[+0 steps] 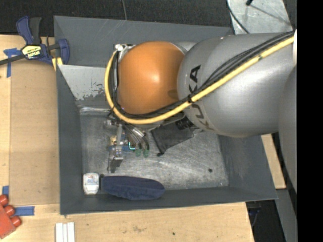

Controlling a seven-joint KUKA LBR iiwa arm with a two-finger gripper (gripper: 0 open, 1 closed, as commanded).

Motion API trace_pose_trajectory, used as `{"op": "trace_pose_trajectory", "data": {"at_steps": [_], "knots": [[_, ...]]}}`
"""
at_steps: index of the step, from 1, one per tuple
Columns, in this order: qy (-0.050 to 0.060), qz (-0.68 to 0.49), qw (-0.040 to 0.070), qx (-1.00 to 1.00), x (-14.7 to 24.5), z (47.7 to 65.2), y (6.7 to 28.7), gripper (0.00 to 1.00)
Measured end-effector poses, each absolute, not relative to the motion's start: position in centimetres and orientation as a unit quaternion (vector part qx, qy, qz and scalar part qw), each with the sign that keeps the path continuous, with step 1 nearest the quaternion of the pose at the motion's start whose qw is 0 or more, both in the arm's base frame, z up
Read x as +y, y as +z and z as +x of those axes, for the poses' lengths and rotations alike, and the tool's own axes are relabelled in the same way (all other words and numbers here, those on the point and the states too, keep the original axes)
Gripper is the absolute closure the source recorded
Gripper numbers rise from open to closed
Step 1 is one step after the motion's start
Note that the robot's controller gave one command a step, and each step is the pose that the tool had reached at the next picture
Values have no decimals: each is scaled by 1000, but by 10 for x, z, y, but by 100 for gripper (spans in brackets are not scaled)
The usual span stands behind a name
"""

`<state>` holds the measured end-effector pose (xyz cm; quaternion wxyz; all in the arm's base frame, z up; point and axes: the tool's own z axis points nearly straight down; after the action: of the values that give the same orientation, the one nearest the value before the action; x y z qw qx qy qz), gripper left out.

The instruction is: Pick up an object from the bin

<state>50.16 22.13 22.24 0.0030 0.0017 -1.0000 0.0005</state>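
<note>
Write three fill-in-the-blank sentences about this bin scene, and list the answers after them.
1. The soft cloth thing along the bin's lower wall is dark ____.
2. The small white object lies at that thing's ____ end in the view.
3. The rounded cover on the robot's wrist is ____.
Missing words: blue; left; orange.

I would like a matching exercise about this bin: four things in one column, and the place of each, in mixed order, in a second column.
1. dark blue cloth
2. small white thing
3. black thing
4. gripper

A. partly under the arm
B. lower left corner of the bin floor
C. right of the white thing, along the floor's lower edge
D. below the orange cover

Pairs: 1-C; 2-B; 3-A; 4-D
</note>
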Motion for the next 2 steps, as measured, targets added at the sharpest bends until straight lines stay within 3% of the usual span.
{"op": "trace_pose_trajectory", "data": {"at_steps": [1,2], "knots": [[2,36,2,-999,150,522,171,0],[-1,68,-2,-998,187,561,72,0]]}}
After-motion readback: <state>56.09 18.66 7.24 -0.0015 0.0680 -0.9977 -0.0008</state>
